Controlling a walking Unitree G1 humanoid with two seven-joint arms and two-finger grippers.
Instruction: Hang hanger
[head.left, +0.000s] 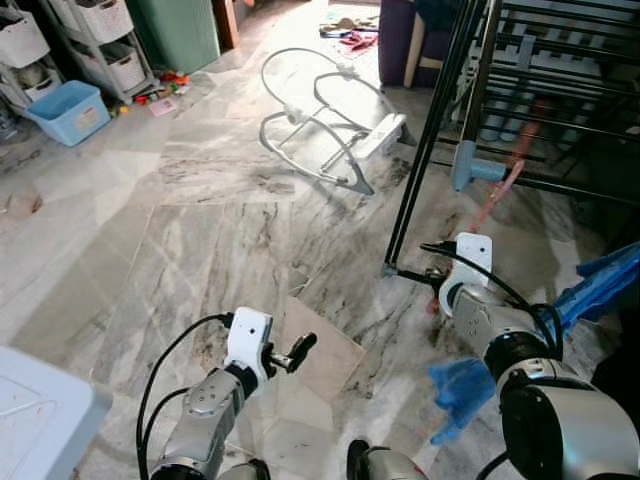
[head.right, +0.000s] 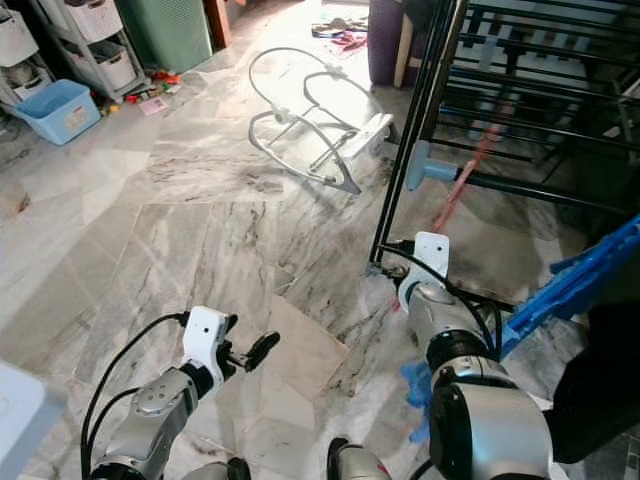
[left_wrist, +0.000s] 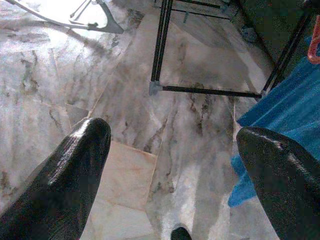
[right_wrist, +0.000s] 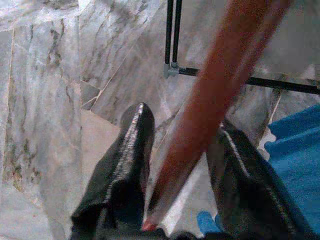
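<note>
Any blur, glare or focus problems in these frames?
Right wrist view: the red hanger between the right gripper fingers is soft, out of focus. Left wrist view: sun glare blows out the floor at the top, by the bouncer frame. Eye views: sharp, brighter toward the far floor.

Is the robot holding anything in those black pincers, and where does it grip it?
The right gripper clamps a red-orange plastic hanger near one end; the left gripper is open, holding nothing.
</note>
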